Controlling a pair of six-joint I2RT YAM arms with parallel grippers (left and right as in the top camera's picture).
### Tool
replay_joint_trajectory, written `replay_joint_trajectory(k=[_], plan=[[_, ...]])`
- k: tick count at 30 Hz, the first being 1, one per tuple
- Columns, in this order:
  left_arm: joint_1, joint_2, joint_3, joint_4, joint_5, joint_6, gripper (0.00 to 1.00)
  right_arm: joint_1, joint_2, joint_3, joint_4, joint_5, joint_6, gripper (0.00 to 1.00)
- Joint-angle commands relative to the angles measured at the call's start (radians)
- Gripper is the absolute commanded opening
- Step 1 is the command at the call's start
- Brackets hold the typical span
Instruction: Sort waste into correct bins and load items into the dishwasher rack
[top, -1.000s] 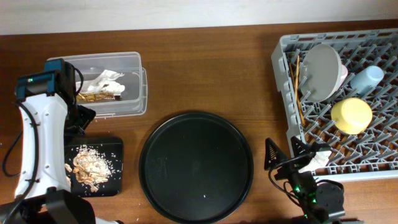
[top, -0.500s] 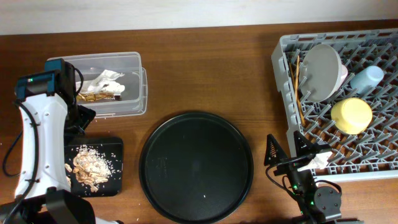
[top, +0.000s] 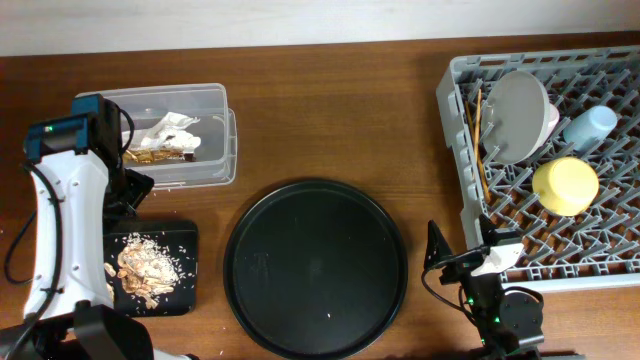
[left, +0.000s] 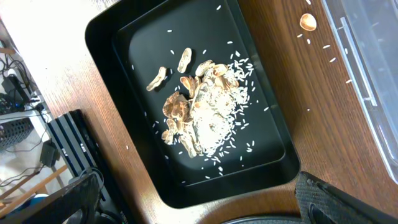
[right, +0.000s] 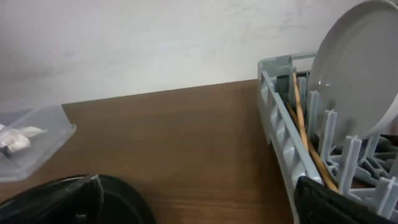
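The white-and-gold snack wrapper (top: 160, 140) lies in the clear tub (top: 215, 130). Brown scraps and rice (top: 145, 268) lie in the black rectangular tray (top: 185, 270). The grey rack (top: 455, 130) holds the grey plate (top: 520, 115) on edge, a pink cup (top: 553, 118) behind it, the blue cup (top: 590, 125), the yellow bowl (top: 565, 185) and the chopsticks (top: 480, 140). My left gripper (left: 199, 205) is open and empty above the tray's scraps (left: 199, 109). My right gripper (top: 460, 250) is open and empty, beside the rack's front left corner.
The large round black tray (top: 315, 268) sits at the table's front middle. One stray scrap (left: 306, 22) and a few rice grains lie on the wood between the black tray and the tub (left: 373, 62). Cables and black gear lie beyond the table's front edge.
My right arm has shifted a little to the left at the front edge, its fingers still open. The left arm and all objects have not moved.
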Motion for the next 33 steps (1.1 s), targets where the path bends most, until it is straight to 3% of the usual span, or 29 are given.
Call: replay_joint_trajectory(k=[1, 18, 24, 33], plan=[[0.003, -0.019, 0.015, -0.001, -0.003, -0.003, 0.99, 0.006, -0.011, -0.008, -0.002, 0.018, -0.042, 0.99], [0.003, -0.019, 0.015, -0.001, -0.003, -0.003, 0.99, -0.195, -0.011, -0.008, -0.004, 0.016, -0.155, 0.99], [0.003, -0.019, 0.015, -0.001, -0.003, -0.003, 0.99, -0.203, -0.011, -0.008, -0.004, 0.016, -0.261, 0.99], [0.003, -0.019, 0.015, -0.001, -0.003, -0.003, 0.99, -0.202, -0.011, -0.008, -0.003, 0.005, -0.266, 0.99]])
